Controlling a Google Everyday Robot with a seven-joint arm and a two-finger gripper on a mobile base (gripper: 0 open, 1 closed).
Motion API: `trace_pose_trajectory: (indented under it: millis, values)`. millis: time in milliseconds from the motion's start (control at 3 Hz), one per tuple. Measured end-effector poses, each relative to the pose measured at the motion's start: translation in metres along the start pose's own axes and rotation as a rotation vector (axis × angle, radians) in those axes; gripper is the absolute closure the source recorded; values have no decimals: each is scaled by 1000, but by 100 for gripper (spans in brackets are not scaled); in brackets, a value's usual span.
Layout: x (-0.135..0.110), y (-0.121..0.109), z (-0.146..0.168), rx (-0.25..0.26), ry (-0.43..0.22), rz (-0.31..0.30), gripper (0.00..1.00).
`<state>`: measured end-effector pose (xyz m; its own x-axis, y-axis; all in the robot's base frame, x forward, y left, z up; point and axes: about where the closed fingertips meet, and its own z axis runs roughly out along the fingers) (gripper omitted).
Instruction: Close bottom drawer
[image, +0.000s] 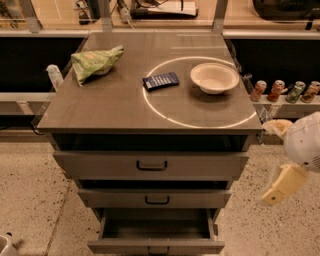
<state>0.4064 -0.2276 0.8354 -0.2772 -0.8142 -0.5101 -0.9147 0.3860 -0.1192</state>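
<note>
My hand (284, 184) hangs in the air off the front right corner of the desk (110, 105), slightly higher than the top and well apart from the cabinet. It touches nothing, and it is wide open.

The bottom drawer (156, 245) is the lowest of 3, under the desk's front edge. It stands pulled out: I can look down into its dark tray, which seems to hold nothing, and its front panel sits forward of the middle drawer (155, 198) above. The small dark pull at the panel's centre is cut off by the lower border of the view.

I judge it to be stiff grey sheet metal that will not bend under a push. With an empty tray it should be light and run easily on its slides, perhaps fast enough to bang at the end. Closing needs no grasp. I would press flat on the front panel near its centre, beside the pull, so the drawer goes in straight and does not skew. The panel is narrow and low, so the risk is sliding off its top edge into the tray.

The green bag (95, 62), blue packet (160, 80) and bowl (214, 77) on the desk top are out of the way.
</note>
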Motion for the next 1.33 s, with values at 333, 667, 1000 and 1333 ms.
trace_pose_trajectory:
  millis: [333,667,1000,1333]
  values:
    - [23,7,46,-79,-69,79,0]
    - [25,7,51,-89,-72,86,0]
    - [35,16,63,-82,-93,101,0]
    - [75,33,112,-106,-180,211,0]
